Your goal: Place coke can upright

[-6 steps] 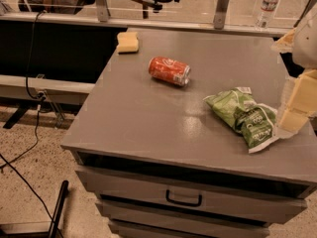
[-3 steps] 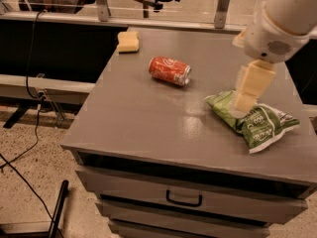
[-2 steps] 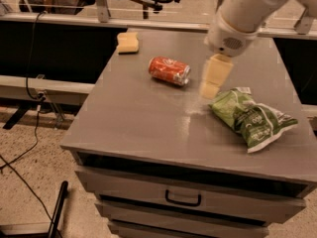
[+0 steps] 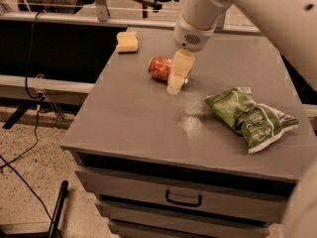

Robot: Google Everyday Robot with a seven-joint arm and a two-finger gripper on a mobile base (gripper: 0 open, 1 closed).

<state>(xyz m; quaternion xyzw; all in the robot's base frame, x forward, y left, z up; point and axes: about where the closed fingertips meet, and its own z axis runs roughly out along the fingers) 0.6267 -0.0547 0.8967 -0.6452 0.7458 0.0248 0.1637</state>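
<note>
The red coke can (image 4: 161, 67) lies on its side on the grey cabinet top (image 4: 133, 118), towards the back middle. My gripper (image 4: 177, 77) hangs from the white arm that comes in from the upper right. It sits directly in front of the can's right end and hides that part. A green chip bag (image 4: 250, 117) lies to the right of the can.
A yellow sponge (image 4: 127, 41) sits at the back left corner of the top. The cabinet has drawers (image 4: 183, 198) below its front edge. Cables and a dark bench stand to the left on the speckled floor.
My arm has swung left from the right edge of the table, across the chip bag, to the can. The can, bag and sponge have not moved.
</note>
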